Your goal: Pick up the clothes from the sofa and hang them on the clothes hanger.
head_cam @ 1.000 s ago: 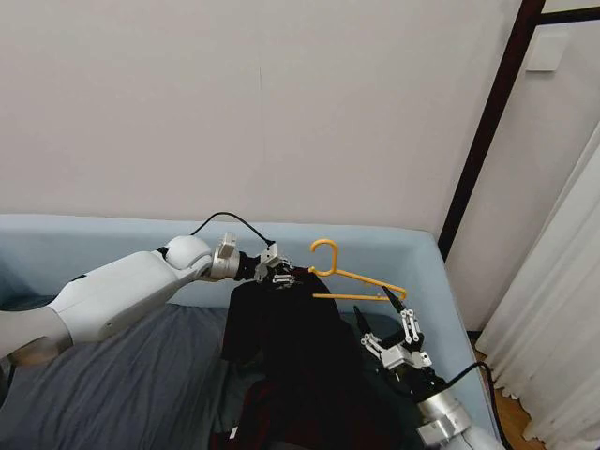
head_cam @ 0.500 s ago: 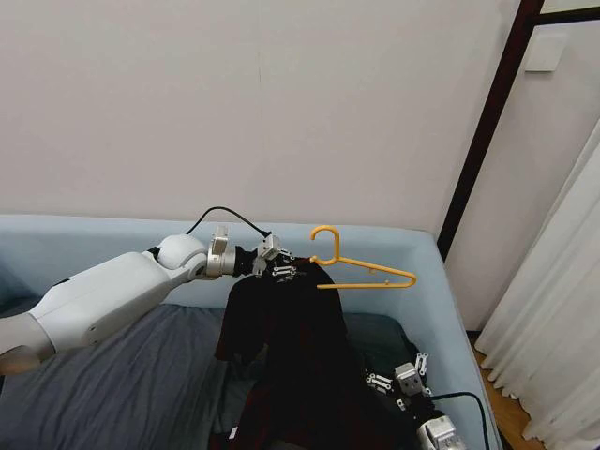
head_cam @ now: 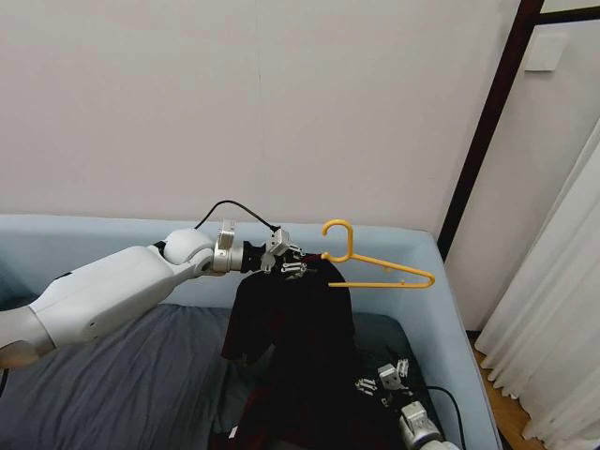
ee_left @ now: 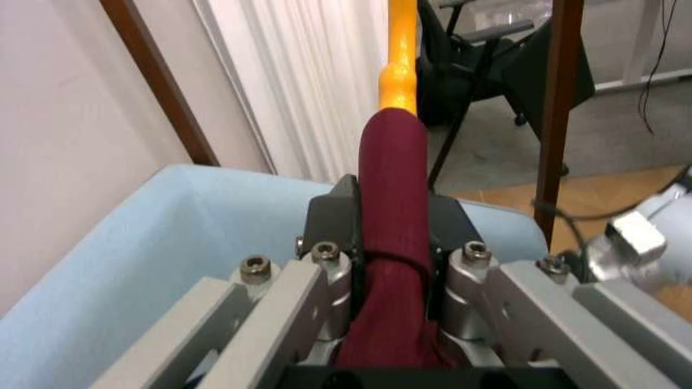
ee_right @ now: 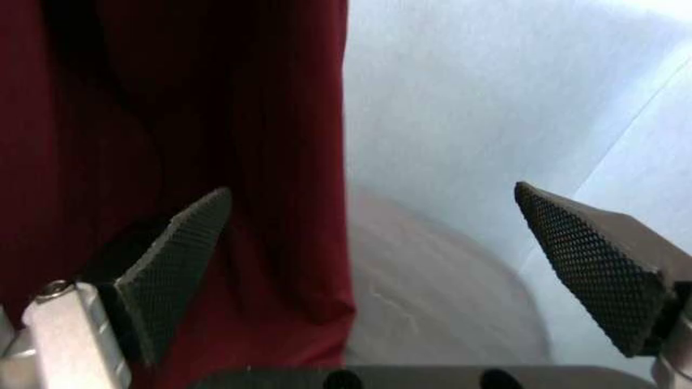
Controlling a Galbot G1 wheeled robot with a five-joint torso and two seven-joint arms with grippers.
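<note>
A dark red garment (head_cam: 300,356) hangs from a yellow hanger (head_cam: 375,270) above the sofa, draped over the hanger's left half. My left gripper (head_cam: 289,262) is shut on the cloth-covered hanger arm; the left wrist view shows the red cloth (ee_left: 391,243) pinched between the fingers, with the bare yellow hanger (ee_left: 398,49) running on beyond. The hanger's right arm sticks out uncovered. My right gripper (head_cam: 382,382) sits low by the garment's lower right. In the right wrist view it (ee_right: 378,259) is open, with the red cloth (ee_right: 173,121) beside one fingertip (ee_right: 178,251).
The light blue sofa (head_cam: 422,281) has a grey cushion (head_cam: 122,384) under the garment. A pale wall stands behind it. A dark door frame (head_cam: 483,131) and white curtains (head_cam: 553,337) are at the right.
My left gripper has carried the hanger and garment up and to the right. My right gripper has dropped from beside the hanger's right arm to low by the garment's lower edge.
</note>
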